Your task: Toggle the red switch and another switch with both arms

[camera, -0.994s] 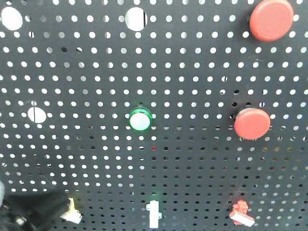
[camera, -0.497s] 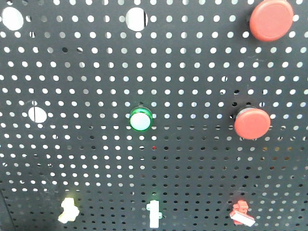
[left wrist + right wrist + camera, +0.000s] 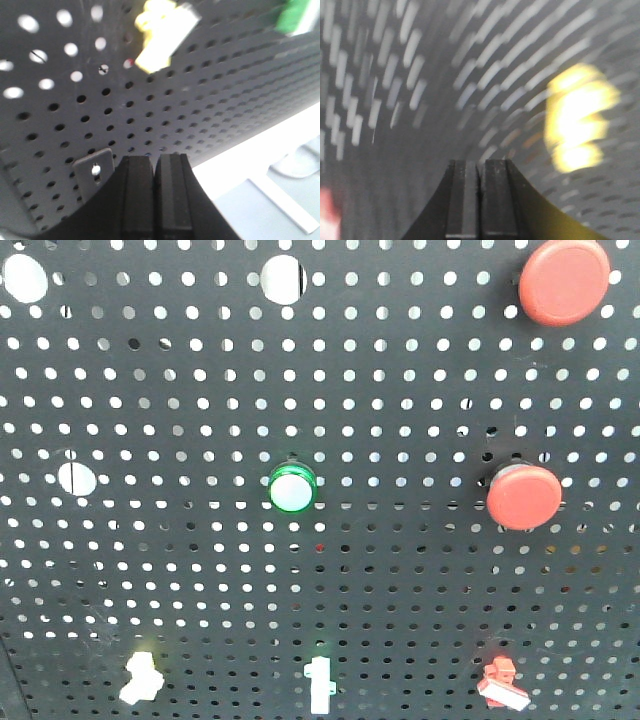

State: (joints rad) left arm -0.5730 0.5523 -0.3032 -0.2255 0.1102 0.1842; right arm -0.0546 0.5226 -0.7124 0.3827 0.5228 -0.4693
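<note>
The red switch point(image 3: 501, 683) is a small red lever with a white tip, low on the right of the black pegboard point(image 3: 400, 390). The other switch point(image 3: 140, 678), a pale yellow lever, sits low on the left with its tip slanting down-left. Neither gripper shows in the front view. In the left wrist view my left gripper point(image 3: 154, 161) is shut and empty, below and apart from the yellow lever point(image 3: 160, 35). The right wrist view is smeared by motion. My right gripper point(image 3: 480, 164) is shut and empty there, with a blurred yellow shape point(image 3: 577, 117) up to its right.
Two big round red buttons point(image 3: 563, 280) point(image 3: 523, 496) stand on the right of the board. A green-ringed button point(image 3: 292, 488) is at its centre, and a white toggle point(image 3: 320, 685) sits between the two levers. A small metal bracket point(image 3: 95, 167) juts out beside my left fingers.
A second ago my left gripper covered the yellow lever at the lower left of the front view. It has since dropped out of that view, and the lever's tip now slants down-left.
</note>
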